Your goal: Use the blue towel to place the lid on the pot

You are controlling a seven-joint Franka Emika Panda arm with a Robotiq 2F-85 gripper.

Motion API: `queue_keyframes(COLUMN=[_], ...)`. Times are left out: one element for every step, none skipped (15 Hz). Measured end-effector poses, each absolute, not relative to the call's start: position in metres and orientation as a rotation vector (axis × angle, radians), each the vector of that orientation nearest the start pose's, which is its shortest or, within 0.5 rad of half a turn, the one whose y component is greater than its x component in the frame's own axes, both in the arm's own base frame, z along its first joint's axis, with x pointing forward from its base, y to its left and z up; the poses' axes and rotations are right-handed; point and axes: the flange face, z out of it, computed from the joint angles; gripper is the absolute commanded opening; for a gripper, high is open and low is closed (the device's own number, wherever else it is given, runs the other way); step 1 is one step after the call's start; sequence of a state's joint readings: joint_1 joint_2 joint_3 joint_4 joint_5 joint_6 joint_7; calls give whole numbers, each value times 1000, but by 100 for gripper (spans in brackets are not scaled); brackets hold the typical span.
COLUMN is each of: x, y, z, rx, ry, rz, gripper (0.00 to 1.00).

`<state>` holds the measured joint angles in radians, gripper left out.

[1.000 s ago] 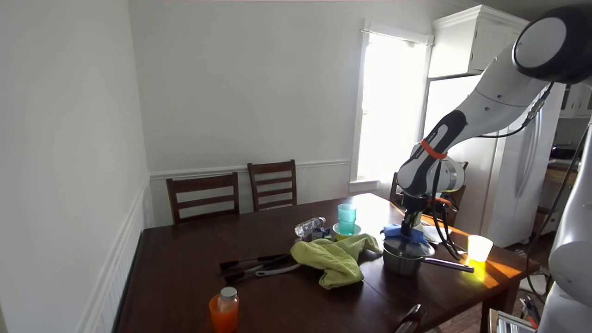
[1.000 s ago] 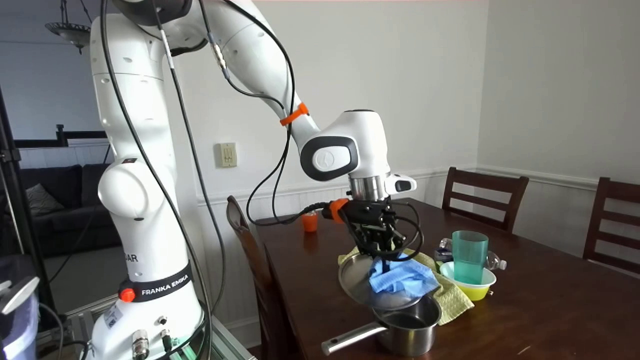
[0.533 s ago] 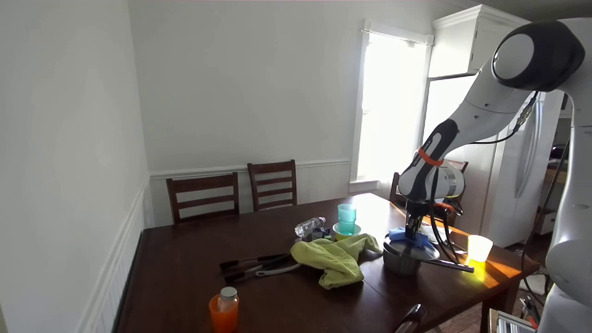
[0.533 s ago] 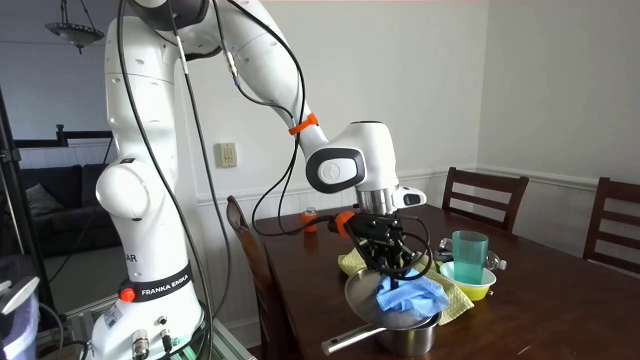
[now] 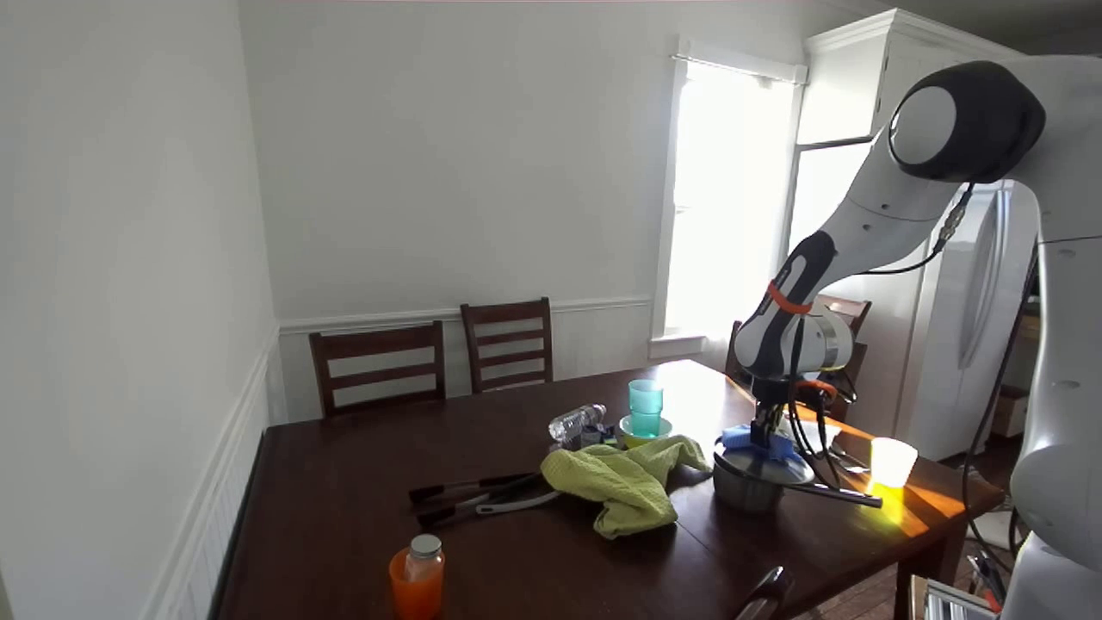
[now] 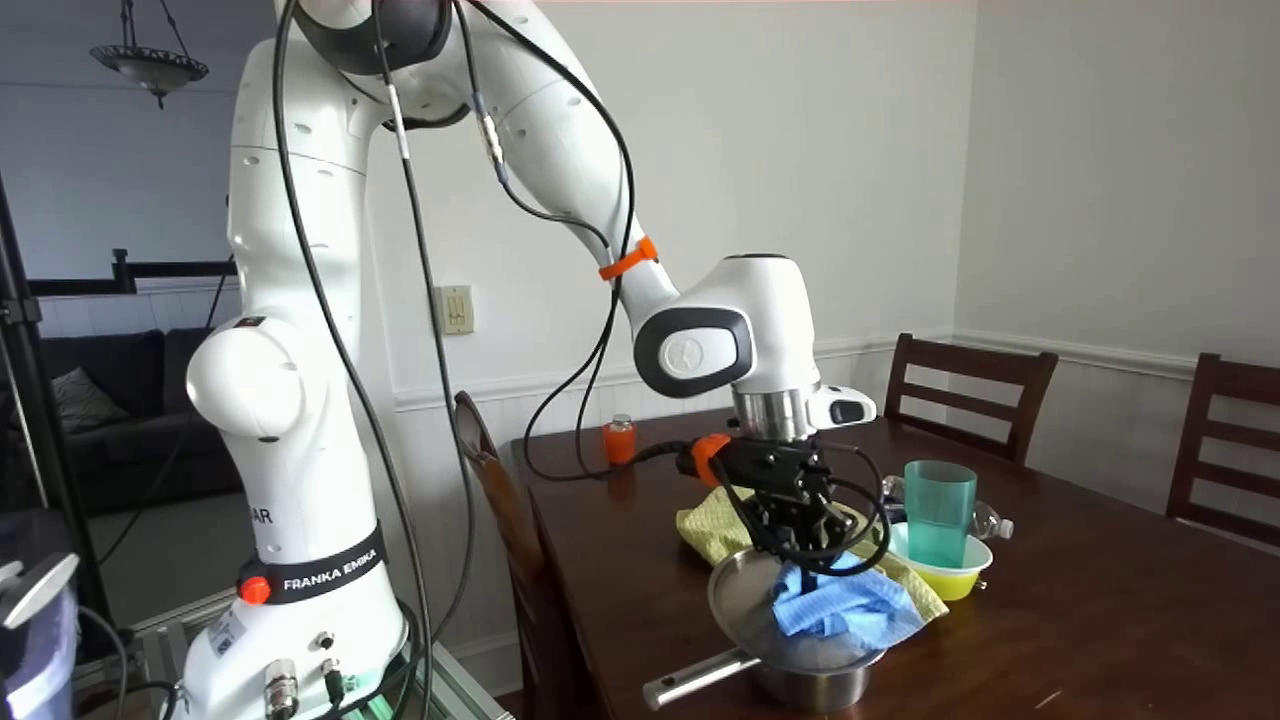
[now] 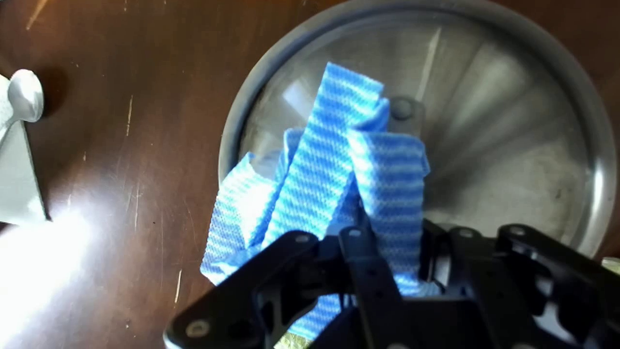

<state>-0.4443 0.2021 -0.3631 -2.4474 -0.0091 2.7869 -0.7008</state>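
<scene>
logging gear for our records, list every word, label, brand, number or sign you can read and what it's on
"FRANKA EMIKA": black band around the robot's base.
"AR": white lower arm just above that band, perhaps part of a longer word.
Too small or blurred to read: sticker on the base, forearm lettering, round mark on an arm joint.

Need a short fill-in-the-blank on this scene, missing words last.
1. The gripper pinches a towel colored ____.
2. Between the towel and the pot is the ____.
3. The teal cup stands in a ____.
4. A capped container sits in a cup colored ____.

Missing words: blue; lid; bowl; orange
</scene>
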Motion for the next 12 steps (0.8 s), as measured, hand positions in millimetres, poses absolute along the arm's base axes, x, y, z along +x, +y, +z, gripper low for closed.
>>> queue_keyframes(x=[347,349,352,354,356,358,359,360,360,360,361,362], y=[-365,-365,-365,-364,-364,-364,-364,-363,-363,-363,-363,-364], z=[239,238,237,237,236,235,234,234,233,232,232,233], rx=[-3292,-3291,-3290,-3288,-3288,-3289,-3288,-3288,-3287,-3287,-3288,-3289], ry=[147,149,151,149,146,143,143,141,140,140,140,140], rz=[-100,-104,-108,-109,-109,-109,-107,-105,-104,-103,-103,-104], gripper=[3,3,3,10,14,21,31,37,46,53,60,63])
